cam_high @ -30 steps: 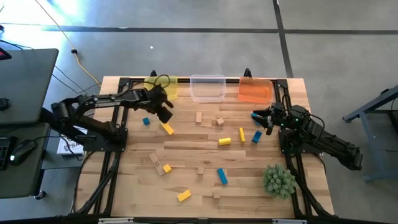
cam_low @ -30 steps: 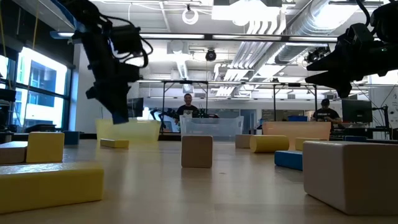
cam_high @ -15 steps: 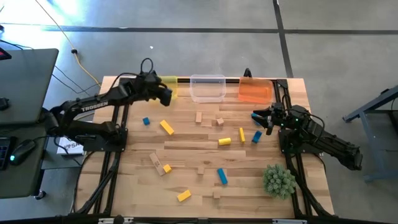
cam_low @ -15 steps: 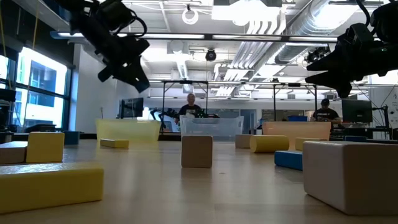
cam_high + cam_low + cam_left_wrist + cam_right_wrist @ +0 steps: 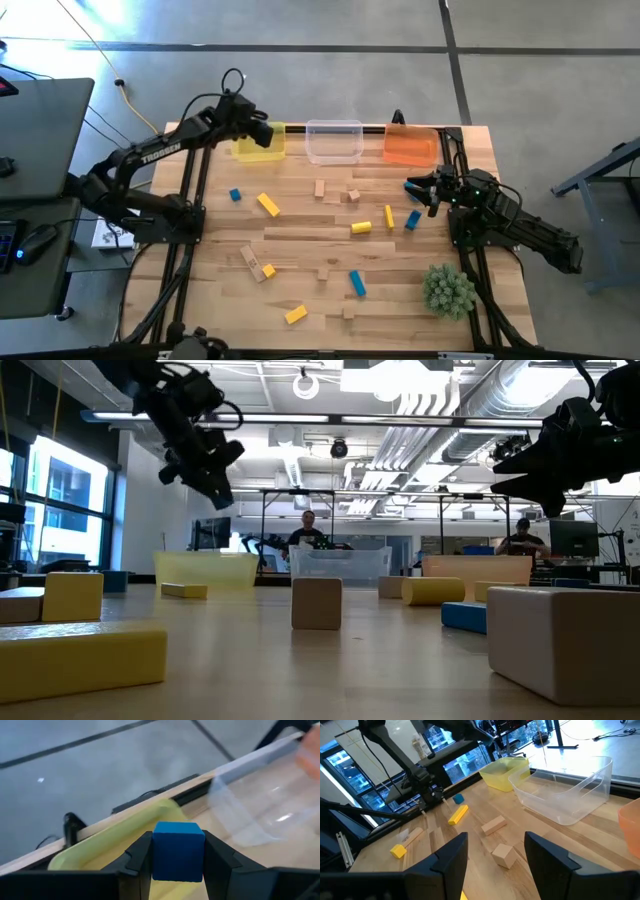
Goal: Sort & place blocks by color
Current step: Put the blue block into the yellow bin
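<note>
High view: left gripper point(image 5: 262, 133) above yellow bin point(image 5: 262, 148); right gripper point(image 5: 417, 188) idle, well right of it.
Left wrist view: fingers point(image 5: 140, 857) pinching blue cube point(image 5: 178, 851) over yellow bin, apparently for release.
Right wrist view: fingers point(image 5: 450, 855) spread, empty.

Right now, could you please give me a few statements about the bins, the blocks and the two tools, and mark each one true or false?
1. The left tool holds a blue cube. True.
2. That tool is above the orange bin. False: it is over the yellow bin.
3. The right tool is open and empty. True.
4. The clear bin holds several blocks. False: it looks empty.
5. The green plant ball sits beside the yellow bin. False: it is near the right arm, at the opposite corner.
</note>
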You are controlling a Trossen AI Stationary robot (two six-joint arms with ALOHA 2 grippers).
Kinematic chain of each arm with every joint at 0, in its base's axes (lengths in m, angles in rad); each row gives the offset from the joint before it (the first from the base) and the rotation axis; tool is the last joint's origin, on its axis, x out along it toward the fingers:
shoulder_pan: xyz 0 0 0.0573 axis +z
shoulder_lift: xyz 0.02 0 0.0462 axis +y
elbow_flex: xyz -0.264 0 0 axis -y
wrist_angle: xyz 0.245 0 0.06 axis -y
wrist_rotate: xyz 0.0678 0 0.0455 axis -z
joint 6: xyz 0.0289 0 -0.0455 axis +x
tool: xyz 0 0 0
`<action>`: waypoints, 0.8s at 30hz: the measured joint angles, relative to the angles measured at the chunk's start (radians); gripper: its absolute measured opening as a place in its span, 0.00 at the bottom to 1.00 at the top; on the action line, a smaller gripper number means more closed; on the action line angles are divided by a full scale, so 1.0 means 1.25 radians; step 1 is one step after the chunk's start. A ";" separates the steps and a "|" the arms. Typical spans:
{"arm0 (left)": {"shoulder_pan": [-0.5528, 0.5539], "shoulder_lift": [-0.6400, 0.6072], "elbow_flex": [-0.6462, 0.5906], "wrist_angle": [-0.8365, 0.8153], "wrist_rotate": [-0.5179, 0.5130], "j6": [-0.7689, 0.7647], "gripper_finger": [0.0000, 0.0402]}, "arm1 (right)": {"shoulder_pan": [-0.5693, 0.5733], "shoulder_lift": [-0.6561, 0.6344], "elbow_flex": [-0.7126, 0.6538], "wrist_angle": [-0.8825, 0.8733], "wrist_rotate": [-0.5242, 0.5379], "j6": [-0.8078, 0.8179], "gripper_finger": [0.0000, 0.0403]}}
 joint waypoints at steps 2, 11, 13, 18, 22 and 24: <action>0.019 0.028 0.000 -0.013 0.001 -0.012 0.26 | 0.000 0.000 0.000 0.000 0.000 0.000 0.45; 0.049 0.135 0.000 -0.062 -0.001 -0.060 0.28 | 0.000 0.000 0.000 0.000 0.000 0.000 0.45; 0.049 0.155 0.000 -0.063 -0.002 -0.075 0.30 | 0.000 0.000 0.000 0.000 0.000 0.000 0.45; 0.049 0.191 0.000 -0.063 -0.004 -0.095 0.30 | 0.000 0.000 0.000 0.000 0.000 0.000 0.45; 0.049 0.209 0.000 -0.062 -0.005 -0.098 0.30 | 0.000 0.000 0.000 0.000 0.001 -0.021 0.45; 0.049 0.213 0.000 -0.062 -0.005 -0.098 0.30 | 0.000 0.000 0.000 0.000 0.000 -0.077 0.45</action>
